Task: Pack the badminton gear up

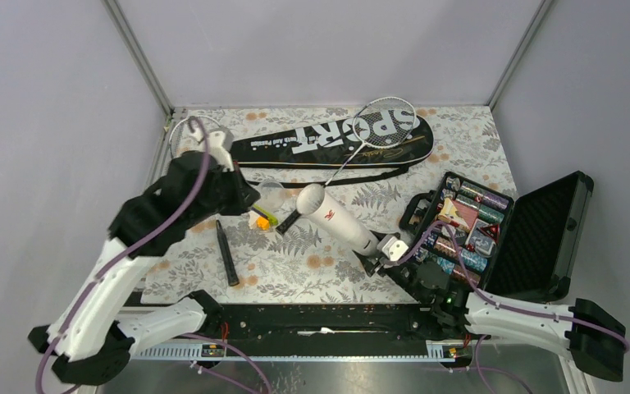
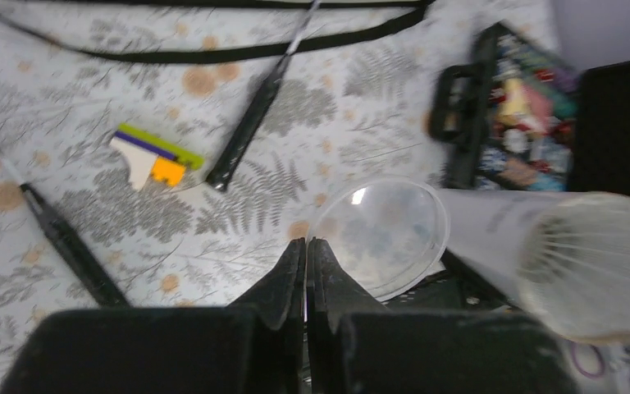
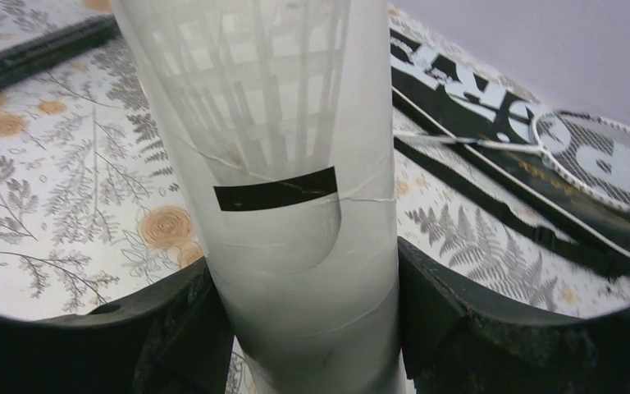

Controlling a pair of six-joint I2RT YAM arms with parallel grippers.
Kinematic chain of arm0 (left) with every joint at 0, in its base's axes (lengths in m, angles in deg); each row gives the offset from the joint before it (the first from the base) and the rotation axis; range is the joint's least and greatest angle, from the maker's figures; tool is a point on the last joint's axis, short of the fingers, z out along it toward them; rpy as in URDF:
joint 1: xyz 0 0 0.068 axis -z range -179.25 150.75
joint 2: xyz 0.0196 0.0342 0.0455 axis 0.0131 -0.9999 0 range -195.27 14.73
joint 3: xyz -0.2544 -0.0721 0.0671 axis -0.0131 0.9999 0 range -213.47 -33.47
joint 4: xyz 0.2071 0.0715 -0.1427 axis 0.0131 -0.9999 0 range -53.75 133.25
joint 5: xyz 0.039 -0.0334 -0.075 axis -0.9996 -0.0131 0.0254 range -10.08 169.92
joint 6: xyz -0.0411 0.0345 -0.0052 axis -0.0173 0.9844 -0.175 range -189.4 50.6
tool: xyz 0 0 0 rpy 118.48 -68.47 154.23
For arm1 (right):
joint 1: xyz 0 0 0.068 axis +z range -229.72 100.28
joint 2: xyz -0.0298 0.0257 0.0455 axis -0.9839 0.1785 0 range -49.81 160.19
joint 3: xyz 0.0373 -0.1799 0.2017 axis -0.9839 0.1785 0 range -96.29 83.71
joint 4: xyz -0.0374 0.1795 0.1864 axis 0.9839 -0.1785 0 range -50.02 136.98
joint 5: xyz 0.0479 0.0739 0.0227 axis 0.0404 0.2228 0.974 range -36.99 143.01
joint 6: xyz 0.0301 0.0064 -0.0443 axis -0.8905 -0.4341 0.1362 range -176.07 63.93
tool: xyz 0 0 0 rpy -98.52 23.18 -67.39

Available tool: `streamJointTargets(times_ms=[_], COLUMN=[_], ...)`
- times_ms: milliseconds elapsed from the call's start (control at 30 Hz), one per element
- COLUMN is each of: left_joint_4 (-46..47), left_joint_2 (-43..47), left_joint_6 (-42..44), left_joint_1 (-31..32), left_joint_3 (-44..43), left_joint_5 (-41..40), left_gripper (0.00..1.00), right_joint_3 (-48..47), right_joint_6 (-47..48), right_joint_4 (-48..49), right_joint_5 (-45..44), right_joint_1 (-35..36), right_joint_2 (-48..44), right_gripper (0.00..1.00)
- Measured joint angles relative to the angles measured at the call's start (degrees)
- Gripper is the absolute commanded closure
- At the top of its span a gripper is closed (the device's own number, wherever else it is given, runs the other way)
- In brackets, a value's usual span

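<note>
Right arm (image 1: 525, 316) stretches low, right tool (image 3: 312, 328) clamping the white tube (image 1: 332, 215); left arm (image 1: 107, 279) arches high, left tool (image 2: 305, 254) pinched shut.

The tube (image 1: 336, 220) is held above the middle of the desk (image 1: 476, 139). Behind it the racket bag (image 1: 328, 141) is spread, one racket (image 1: 387, 125) resting across it. The opened case (image 1: 467, 226) is set right of the tube, a second racket (image 1: 227, 253) left.

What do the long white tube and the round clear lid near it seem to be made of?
Long white tube: probably thin, matte, translucent plastic; shuttlecock feathers show faintly through its wall. Round clear lid: likely glossy transparent plastic; the fern-patterned cloth is visible through it.
</note>
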Motion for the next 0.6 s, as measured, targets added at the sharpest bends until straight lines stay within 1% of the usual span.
streamJointTargets(times_ms=[133,233,333,600], left_joint_4=[-1.42,-1.6,-1.84,-4.85], left_joint_2=[3.23,4.42,4.39,3.28], left_joint_6=[0.46,0.44,0.44,0.94], left_joint_1=[-0.2,-0.2,-0.2,-0.2], left_joint_3=[-6.21,-8.72,-9.86,-11.58], left_joint_5=[5.53,10.73,14.51,20.26], left_gripper=[1.0,1.0,1.0,1.0], right_joint_3=[0.0,0.0,-0.09,-2.67], right_joint_6=[2.93,4.28,5.68,10.75], right_joint_4=[8.72,12.57,13.97,15.19], right_joint_5=[3.37,4.92,5.92,6.69], right_joint_1=[0.0,0.0,0.0,0.0], right_joint_2=[6.16,9.66,11.69,15.3], right_gripper=[0.39,0.39,0.39,0.39])
